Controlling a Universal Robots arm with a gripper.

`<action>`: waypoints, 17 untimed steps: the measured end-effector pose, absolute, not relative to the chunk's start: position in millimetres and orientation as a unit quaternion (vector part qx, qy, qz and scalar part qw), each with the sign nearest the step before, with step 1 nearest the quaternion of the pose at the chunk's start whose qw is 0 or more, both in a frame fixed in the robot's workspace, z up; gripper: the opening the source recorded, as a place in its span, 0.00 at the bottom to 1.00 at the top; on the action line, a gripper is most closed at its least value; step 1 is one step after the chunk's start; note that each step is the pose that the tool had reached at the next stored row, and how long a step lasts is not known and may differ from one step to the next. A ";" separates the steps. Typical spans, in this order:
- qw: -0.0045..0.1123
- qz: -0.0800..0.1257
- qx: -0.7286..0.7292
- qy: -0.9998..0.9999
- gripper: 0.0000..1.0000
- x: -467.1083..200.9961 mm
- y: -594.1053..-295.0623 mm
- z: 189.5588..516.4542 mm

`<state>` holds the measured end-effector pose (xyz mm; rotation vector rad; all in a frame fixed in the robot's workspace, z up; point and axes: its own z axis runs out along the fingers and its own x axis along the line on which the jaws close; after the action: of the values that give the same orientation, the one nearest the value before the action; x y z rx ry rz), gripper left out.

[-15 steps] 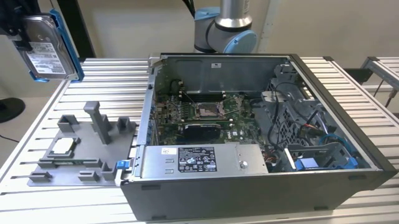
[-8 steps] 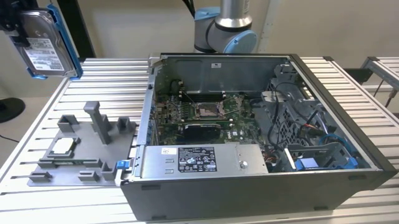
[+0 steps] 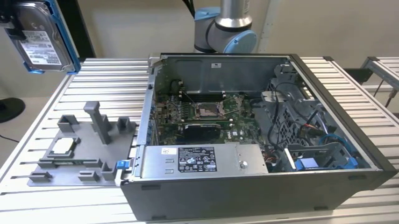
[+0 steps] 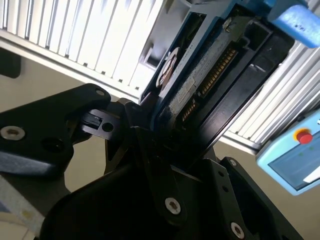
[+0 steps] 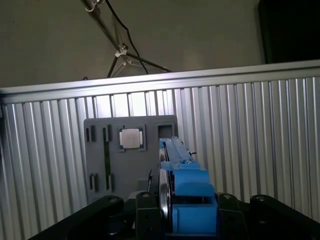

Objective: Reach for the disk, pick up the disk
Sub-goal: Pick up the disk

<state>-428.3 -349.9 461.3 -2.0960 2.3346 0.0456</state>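
Note:
The disk (image 3: 44,39), a silver-grey hard drive with a white label and blue side rails, hangs high in the air at the exterior view's far left, above the table's back corner. My gripper (image 3: 11,21) is shut on it at its upper edge. In the second wrist view the black fingers (image 4: 145,145) clamp the disk (image 4: 200,75), whose connector edge faces the camera. The first wrist view looks along the disk's blue rail (image 5: 185,175), held between the gripper (image 5: 182,212) jaws.
An open computer case (image 3: 249,140) fills the middle of the slatted metal table (image 3: 349,79). A grey fixture plate (image 3: 74,149) with upright posts and a small square chip (image 3: 62,145) lies at the exterior view's left. The arm's base (image 3: 224,28) stands behind the case.

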 end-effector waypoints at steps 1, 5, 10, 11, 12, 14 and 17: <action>0.002 0.015 -0.668 0.744 0.00 -428.3 -349.9 462.9; 0.002 0.015 -0.668 0.744 0.00 -428.3 -349.9 468.4; 0.002 0.015 -0.668 0.744 0.00 -428.3 -349.9 475.7; 0.002 0.015 -0.668 0.744 0.00 -428.3 -349.9 477.5; 0.002 0.015 -0.668 0.744 0.00 -428.3 -349.9 479.5; 0.002 0.015 -0.668 0.744 0.00 -428.3 -349.9 483.5; 0.002 0.015 -0.668 0.744 0.00 -428.2 -349.9 489.1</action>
<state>-428.2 -349.9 489.1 -2.0961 2.3346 0.0456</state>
